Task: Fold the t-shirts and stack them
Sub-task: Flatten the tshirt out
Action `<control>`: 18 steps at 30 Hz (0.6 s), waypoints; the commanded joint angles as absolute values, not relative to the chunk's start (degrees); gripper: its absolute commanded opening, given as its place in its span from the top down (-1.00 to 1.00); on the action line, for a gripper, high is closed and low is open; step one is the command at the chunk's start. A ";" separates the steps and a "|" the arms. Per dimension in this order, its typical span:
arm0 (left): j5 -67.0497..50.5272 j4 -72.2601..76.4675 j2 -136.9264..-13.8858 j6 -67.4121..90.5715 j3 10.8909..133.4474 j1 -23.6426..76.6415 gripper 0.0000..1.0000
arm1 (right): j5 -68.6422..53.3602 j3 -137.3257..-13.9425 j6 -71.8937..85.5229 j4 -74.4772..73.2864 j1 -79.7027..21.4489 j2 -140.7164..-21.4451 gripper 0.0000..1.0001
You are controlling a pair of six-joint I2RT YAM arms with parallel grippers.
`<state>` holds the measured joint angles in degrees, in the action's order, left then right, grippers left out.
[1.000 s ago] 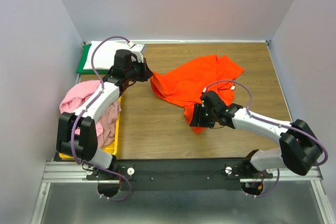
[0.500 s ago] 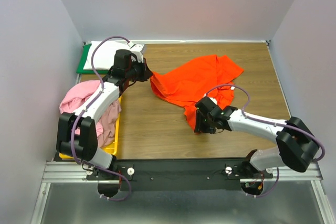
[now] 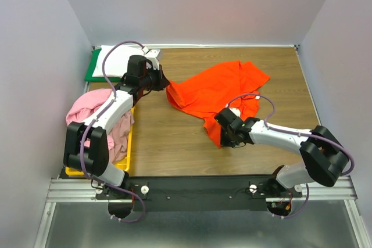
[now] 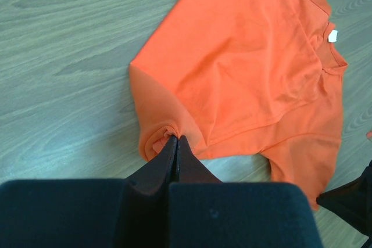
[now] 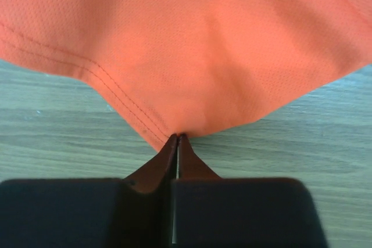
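Observation:
A bright orange t-shirt (image 3: 218, 88) lies crumpled across the middle of the wooden table, collar toward the right in the left wrist view (image 4: 256, 56). My left gripper (image 3: 164, 84) (image 4: 176, 137) is shut on a bunched fold at the shirt's left edge. My right gripper (image 3: 221, 139) (image 5: 177, 136) is shut on the shirt's near sleeve corner (image 5: 192, 74), pinching the cloth at the fingertips. A white t-shirt (image 3: 125, 56) lies folded at the back left. Pink t-shirts (image 3: 96, 108) are heaped at the left.
A yellow bin (image 3: 129, 143) at the left edge holds the pink heap. A green board (image 3: 93, 71) lies under the white shirt at the back left. Grey walls close in the table on three sides.
My right gripper moved down to the shirt's near sleeve and closed on it. The left arm stayed still, holding its fold.

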<state>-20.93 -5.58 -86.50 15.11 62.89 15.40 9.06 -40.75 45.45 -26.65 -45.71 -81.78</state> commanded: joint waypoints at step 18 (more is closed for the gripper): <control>-19.19 1.06 -74.37 23.40 53.70 1.67 -0.59 | 28.74 -46.23 34.45 -36.65 -28.48 -67.84 0.99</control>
<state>-23.64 -0.03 -79.07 24.36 54.19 0.82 25.15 -44.38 37.19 -34.20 -28.91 -67.51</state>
